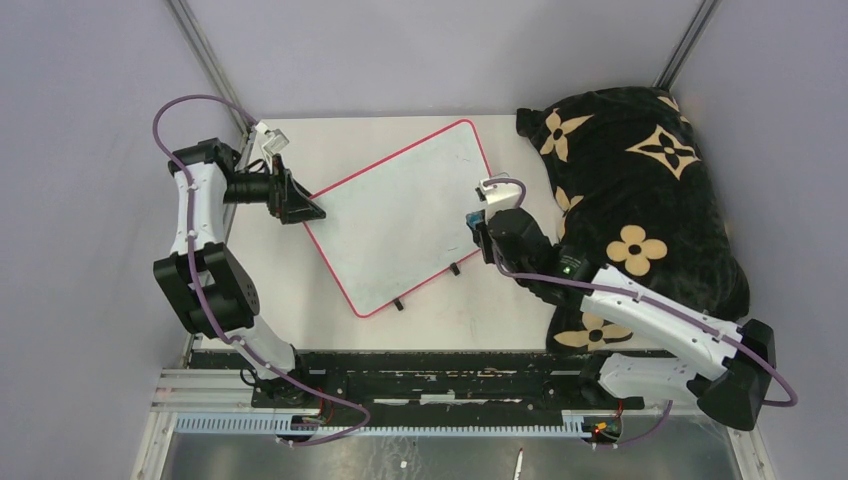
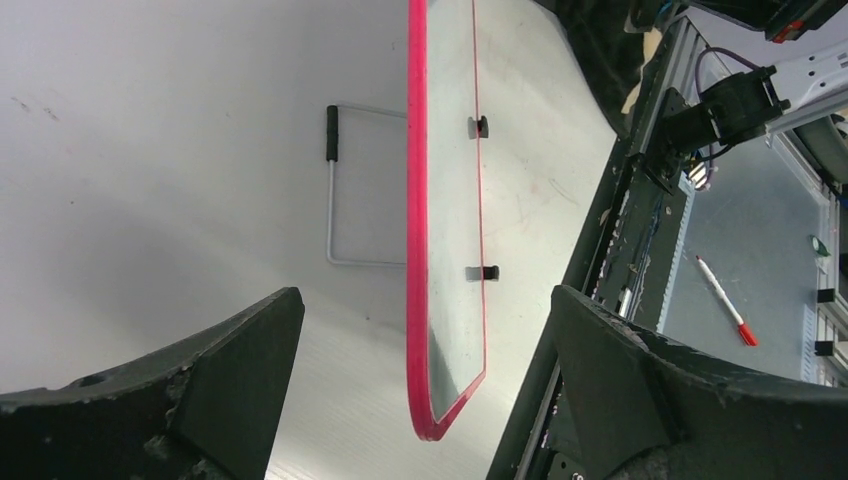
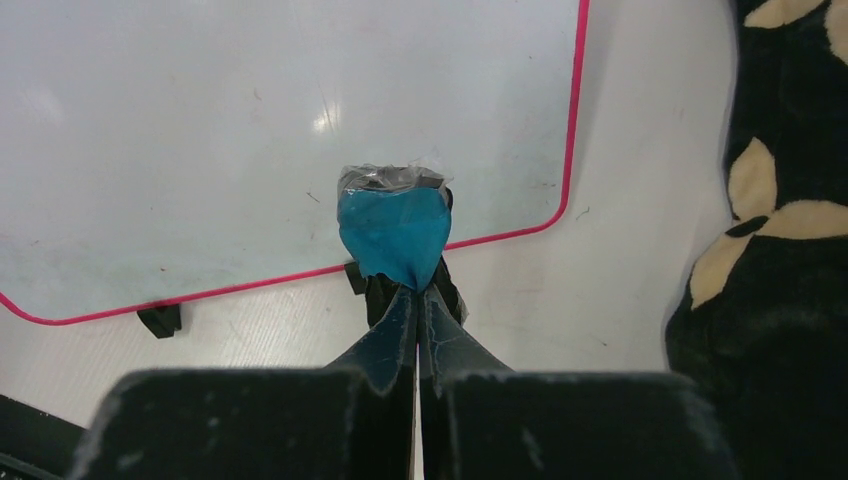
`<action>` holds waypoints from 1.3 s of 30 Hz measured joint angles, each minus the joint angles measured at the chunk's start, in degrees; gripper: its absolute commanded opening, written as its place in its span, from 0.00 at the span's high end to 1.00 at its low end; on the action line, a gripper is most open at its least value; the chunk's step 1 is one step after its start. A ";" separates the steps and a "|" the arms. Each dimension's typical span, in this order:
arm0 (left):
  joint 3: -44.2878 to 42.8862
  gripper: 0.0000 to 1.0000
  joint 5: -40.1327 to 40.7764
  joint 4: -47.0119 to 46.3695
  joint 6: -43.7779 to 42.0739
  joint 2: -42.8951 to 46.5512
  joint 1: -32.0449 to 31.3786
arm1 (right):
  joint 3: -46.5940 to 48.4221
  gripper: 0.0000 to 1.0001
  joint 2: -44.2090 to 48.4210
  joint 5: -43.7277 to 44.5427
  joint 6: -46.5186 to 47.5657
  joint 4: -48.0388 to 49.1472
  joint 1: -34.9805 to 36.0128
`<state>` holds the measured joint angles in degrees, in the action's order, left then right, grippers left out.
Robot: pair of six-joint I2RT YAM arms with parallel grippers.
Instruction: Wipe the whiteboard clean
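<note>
The whiteboard [image 1: 400, 215] lies slanted across the middle of the table, its red-bordered face white with no writing that I can see. My left gripper [image 1: 300, 208] stands open at the board's left corner. In the left wrist view the red edge [image 2: 415, 250] passes between the wide-apart fingers [image 2: 230, 370] without touching them. My right gripper [image 1: 478, 228] is at the board's right edge, shut on a small blue eraser [image 3: 392, 232]. The eraser hangs over the board's near edge by a black clip [image 3: 160, 320].
A black cushion with beige flowers [image 1: 640, 190] fills the table's right side, close to the right arm. A wire stand [image 2: 335, 190] shows under the board. The black rail frame [image 1: 420, 365] runs along the near edge, and a red-tipped pen [image 2: 722, 298] lies beyond it.
</note>
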<state>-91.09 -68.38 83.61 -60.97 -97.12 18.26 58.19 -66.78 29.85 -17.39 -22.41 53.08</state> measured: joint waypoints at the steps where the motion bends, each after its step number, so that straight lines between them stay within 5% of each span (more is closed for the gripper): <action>1: -0.07 0.01 0.22 -0.42 0.72 0.00 0.04 | -0.59 0.99 0.85 0.02 -0.33 -0.20 0.00; 17: -0.37 0.01 0.79 -12.66 14.60 6.75 4.42 | -4.76 0.99 7.21 0.26 -2.51 -3.78 0.00; 22: 1.01 0.01 1.49 -23.10 25.81 13.05 7.48 | -4.76 0.99 7.39 0.92 -2.93 -4.76 0.00; 30: 14.38 0.00 19.04 -44.15 44.15 23.61 10.34 | -4.74 0.99 7.98 5.14 -5.75 -9.97 0.00; 39: 32.09 0.00 41.70 -52.94 47.36 27.06 10.34 | -4.17 0.97 7.39 8.11 -11.39 -19.80 0.00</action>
<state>-59.00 -26.68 30.68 -13.61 -70.06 28.60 54.02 -59.40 37.95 -28.77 -42.22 53.08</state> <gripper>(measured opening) 0.997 0.015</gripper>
